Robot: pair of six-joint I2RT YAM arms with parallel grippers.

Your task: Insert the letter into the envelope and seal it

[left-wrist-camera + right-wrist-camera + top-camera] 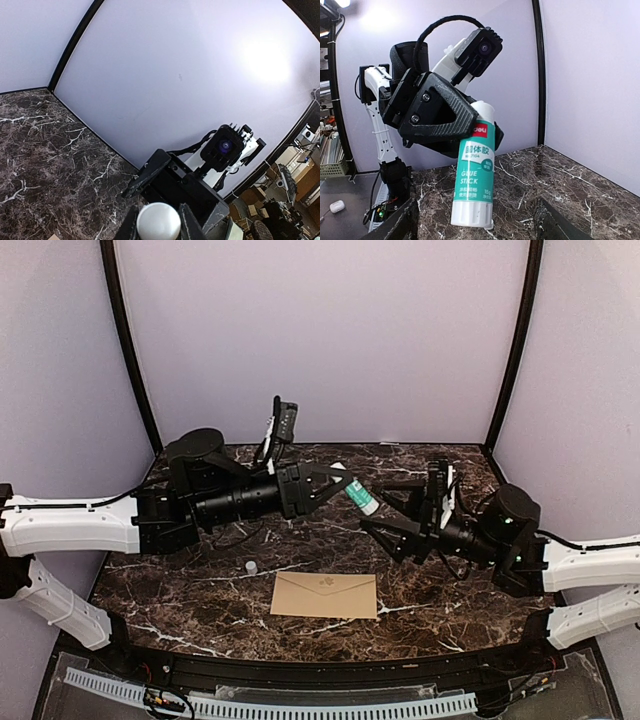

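The brown envelope (325, 596) lies flat on the marble table near the front middle, its pointed flap down. The letter is out of view. My left gripper (345, 490) is shut on a green and white glue stick (361, 498) held above the table. In the left wrist view the stick's white end (159, 222) sits between the fingers. In the right wrist view the glue stick (474, 170) hangs from the left gripper (445, 112). My right gripper (385, 508) stands open just right of the stick, its fingers (395, 225) apart on either side of the lower end.
A small pale cap (250, 566) stands on the table left of the envelope. A dark camera sits on my left gripper. Purple walls close in the table (180, 590) on three sides.
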